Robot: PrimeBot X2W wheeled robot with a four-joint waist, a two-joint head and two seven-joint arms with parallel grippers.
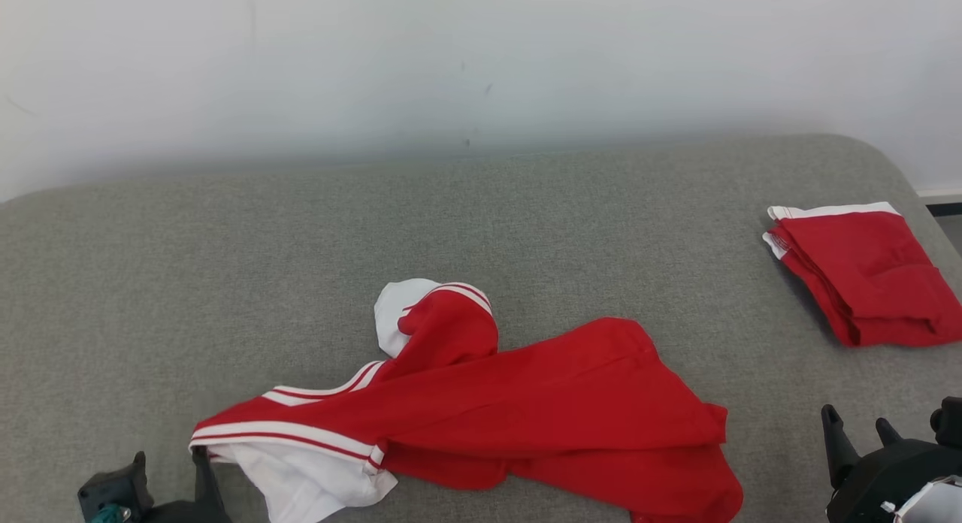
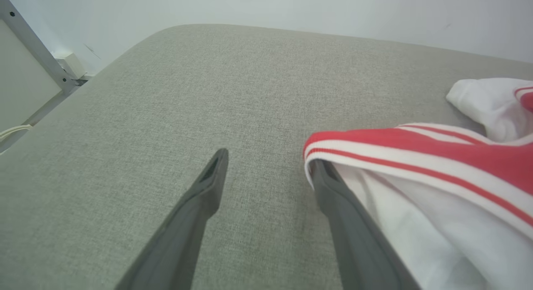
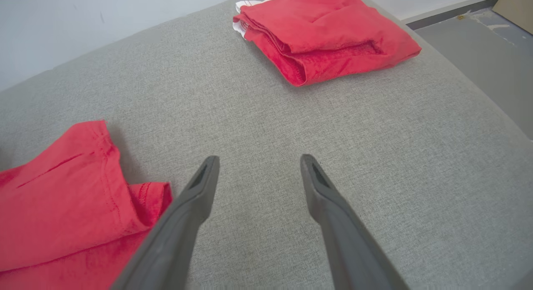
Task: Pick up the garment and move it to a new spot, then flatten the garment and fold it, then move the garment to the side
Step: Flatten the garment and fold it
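The garment (image 1: pixel 526 403) is a red top with a white inner layer and red-and-white striped bands. It lies crumpled on the grey padded surface (image 1: pixel 225 282), near the front middle. My left gripper (image 1: pixel 169 455) stands open at the garment's left end. In the left wrist view, the left gripper (image 2: pixel 270 156) has one finger (image 2: pixel 341 206) right against the striped band (image 2: pixel 416 156), with nothing between the jaws. My right gripper (image 1: pixel 855 418) is open over bare surface, just right of the garment's red hem (image 3: pixel 62 186). The right gripper (image 3: pixel 259 158) holds nothing.
A second red garment (image 1: pixel 864 275), folded, lies at the surface's right side, also seen as the folded garment (image 3: pixel 329 36). A white wall (image 1: pixel 481 72) runs behind. The surface ends at the right above grey floor (image 3: pixel 479 44). A metal frame (image 2: pixel 37 52) stands beyond its left corner.
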